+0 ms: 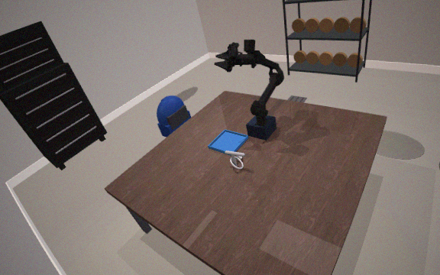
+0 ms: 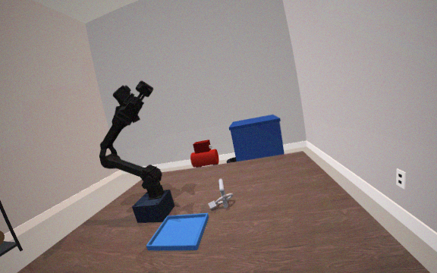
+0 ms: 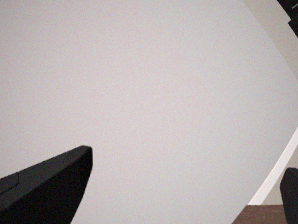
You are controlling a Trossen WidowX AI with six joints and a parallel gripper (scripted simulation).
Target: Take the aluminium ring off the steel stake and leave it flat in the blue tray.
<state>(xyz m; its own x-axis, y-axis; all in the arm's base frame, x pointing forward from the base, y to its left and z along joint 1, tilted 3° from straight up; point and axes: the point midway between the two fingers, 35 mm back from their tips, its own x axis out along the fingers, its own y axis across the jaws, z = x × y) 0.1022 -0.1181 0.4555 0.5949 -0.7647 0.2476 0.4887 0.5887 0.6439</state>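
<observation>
The table (image 1: 300, 172) (image 2: 279, 227) carries the tray (image 1: 228, 141) (image 2: 178, 232). High above, the hand (image 1: 220, 61) (image 3: 193, 169) has its fingers apart. The ring (image 1: 237, 163) (image 2: 229, 195), around the stake (image 1: 234, 153) (image 2: 221, 186), should handle light, stiff and slick; its small tab probably offers the best hold.

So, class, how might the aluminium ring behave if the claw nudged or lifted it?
The thin, smooth ring would probably stay stiff. Looped round the stake, it would likely swing or catch under the cross-bar when lifted.
</observation>
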